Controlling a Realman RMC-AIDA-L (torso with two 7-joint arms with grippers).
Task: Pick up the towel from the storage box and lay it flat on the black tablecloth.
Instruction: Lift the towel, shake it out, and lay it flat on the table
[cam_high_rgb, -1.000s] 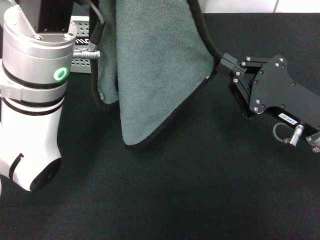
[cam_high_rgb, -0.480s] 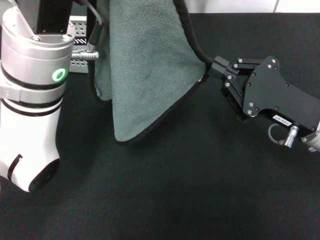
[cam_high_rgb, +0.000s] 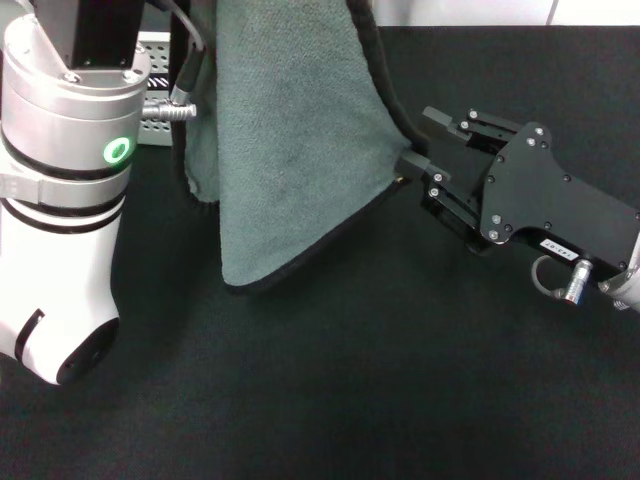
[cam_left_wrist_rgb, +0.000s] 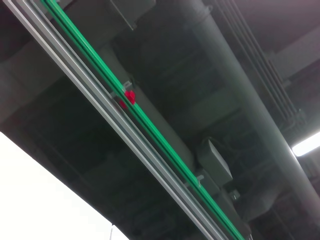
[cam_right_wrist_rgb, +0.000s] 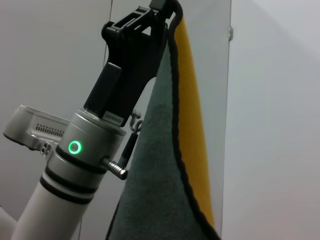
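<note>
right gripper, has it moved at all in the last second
Yes. In the head view the right gripper has slid toward the robot's left, opening at the towel edge; its fingers now straddle the black border, judged against the storage box.

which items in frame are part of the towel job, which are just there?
Part of the job:
- towel, hanging from the left gripper
- right gripper, jaws open at the towel's side corner
- storage box, behind the left arm
- black tablecloth

Just there:
- pale wall behind
- ceiling pipes and green rail, left wrist view only
</note>
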